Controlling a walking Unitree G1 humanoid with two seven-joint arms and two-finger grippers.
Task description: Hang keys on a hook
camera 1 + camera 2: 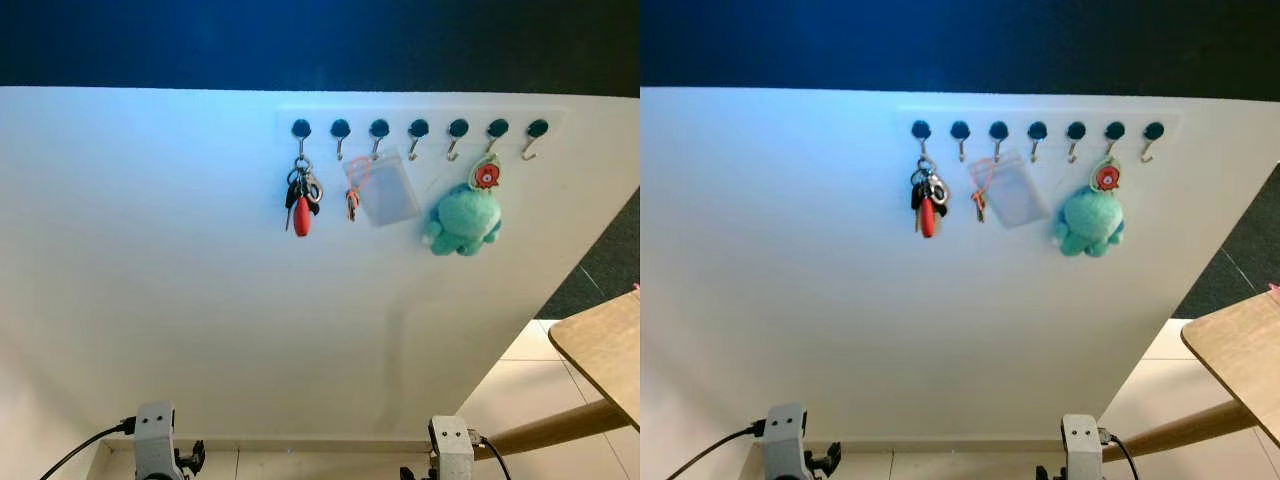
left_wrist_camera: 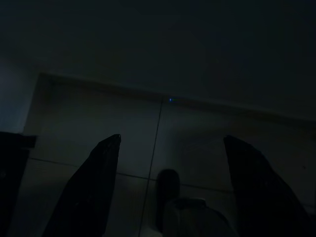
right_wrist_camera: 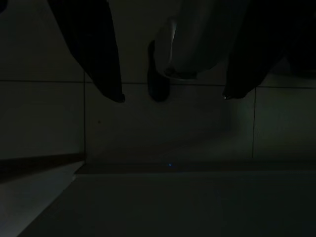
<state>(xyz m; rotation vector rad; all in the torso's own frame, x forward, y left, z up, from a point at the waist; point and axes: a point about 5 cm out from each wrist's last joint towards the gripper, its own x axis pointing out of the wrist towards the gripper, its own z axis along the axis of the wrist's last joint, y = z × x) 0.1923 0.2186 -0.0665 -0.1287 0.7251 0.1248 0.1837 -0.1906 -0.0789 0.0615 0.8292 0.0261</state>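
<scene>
**Keys on the leftmost hook, both arms down**

White wall panel under a dark blue band; tiled floor at its foot, corner of a wooden table at the robot's right. High on the panel, a white rail with seven dark-capped hooks in a row.

- Keys: a bunch with a red fob, hanging from the leftmost hook, flat against the wall.
- Third hook: a small orange item, too small to identify.
- Also on the third hook: a clear card holder, tilted.
- Sixth hook: a teal plush toy with a round red tag above it.
- Other hooks bare.

Both arms hang low at the bottom edge of the head views, well below the rail. In the dim wrist views, the left gripper has its fingers spread apart over floor tile, gripping nothing; the right gripper likewise splayed and unladen, above a tile joint near the base of the wall.
</scene>
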